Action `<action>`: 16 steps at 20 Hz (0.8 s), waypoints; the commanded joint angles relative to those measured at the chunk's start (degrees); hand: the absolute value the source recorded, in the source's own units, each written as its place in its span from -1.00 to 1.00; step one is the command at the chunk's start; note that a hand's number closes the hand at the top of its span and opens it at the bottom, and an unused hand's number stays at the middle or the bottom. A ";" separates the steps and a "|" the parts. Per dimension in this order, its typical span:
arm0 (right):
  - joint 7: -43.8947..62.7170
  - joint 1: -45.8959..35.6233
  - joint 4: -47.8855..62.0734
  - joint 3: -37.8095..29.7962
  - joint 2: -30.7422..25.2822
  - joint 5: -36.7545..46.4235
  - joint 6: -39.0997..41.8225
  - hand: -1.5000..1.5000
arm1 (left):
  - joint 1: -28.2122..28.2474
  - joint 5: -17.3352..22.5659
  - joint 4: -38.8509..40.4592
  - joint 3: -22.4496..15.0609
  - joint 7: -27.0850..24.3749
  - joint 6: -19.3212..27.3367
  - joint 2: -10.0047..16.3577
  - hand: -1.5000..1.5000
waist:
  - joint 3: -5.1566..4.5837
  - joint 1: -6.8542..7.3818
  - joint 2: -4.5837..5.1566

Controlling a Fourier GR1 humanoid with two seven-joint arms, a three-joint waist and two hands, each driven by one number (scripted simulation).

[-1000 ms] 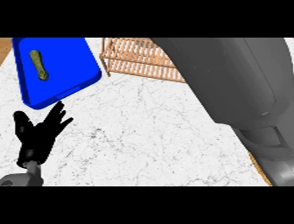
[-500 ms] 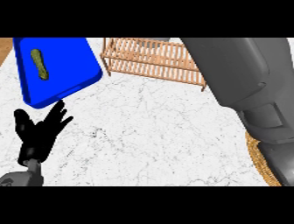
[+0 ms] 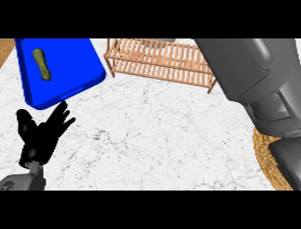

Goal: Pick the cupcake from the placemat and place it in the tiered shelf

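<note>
- The black left hand [image 3: 40,134] shows at the lower left above the white marble counter [image 3: 160,134], with its fingers straight, spread wide and pointing up; it holds nothing.
- A blue rectangular tray [image 3: 67,85] lies at the upper left, just beyond that hand's fingertips, and a long olive-green piece [image 3: 41,64] lies on it.
- The light wooden slatted tiered shelf [image 3: 160,60] stands at the top centre, just right of the tray.
- The broad grey right forearm [image 3: 265,85] crosses the right side; the right hand is out of view, so its fingers cannot be judged.
- A round woven straw placemat [image 3: 265,157] peeks out under that arm at the right edge; the cupcake cannot be seen.
</note>
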 commanded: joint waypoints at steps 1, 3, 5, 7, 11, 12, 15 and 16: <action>-4.46 -1.46 3.96 -1.42 -0.68 -0.44 -0.97 1.00 | -0.68 -0.38 0.19 -1.18 2.71 1.51 -2.14 0.00 | -0.26 0.17 0.22; -5.63 -1.12 3.15 -1.91 -2.38 -0.99 0.91 1.00 | 1.33 -0.44 0.96 -1.03 -0.15 -0.54 -1.37 0.00 | -0.26 -0.36 -0.01; -3.49 0.10 1.84 -1.04 1.66 -0.21 -2.24 1.00 | 0.12 -1.06 4.95 0.32 -2.32 -0.46 -0.90 0.00 | -0.27 -0.91 -0.12; -1.79 -2.46 2.73 -0.62 0.57 0.40 1.37 1.00 | 0.81 0.09 2.20 0.82 0.80 -0.96 0.00 0.00 | -0.26 -0.76 -0.24; -2.41 -1.84 4.26 -3.91 -0.84 -0.82 -4.83 1.00 | -0.06 -0.07 1.20 1.06 1.17 -1.37 0.94 0.00 | -0.25 -0.08 0.15; -1.48 0.84 2.67 -4.41 0.47 -0.94 -9.59 1.00 | 4.30 -1.62 -0.76 -1.47 -2.16 0.35 -2.62 0.00 | -0.22 -0.06 -0.05; -2.14 0.92 2.47 -6.73 -0.31 -2.29 -13.00 -1.00 | 1.74 -0.03 0.61 0.44 0.79 -1.40 -0.14 0.00 | -0.23 -0.19 0.10; -1.13 -1.61 2.62 -7.61 -1.59 -2.88 -11.53 -1.00 | 1.59 0.00 4.49 1.24 -3.73 -1.82 -1.03 0.00 | -0.30 -0.40 0.17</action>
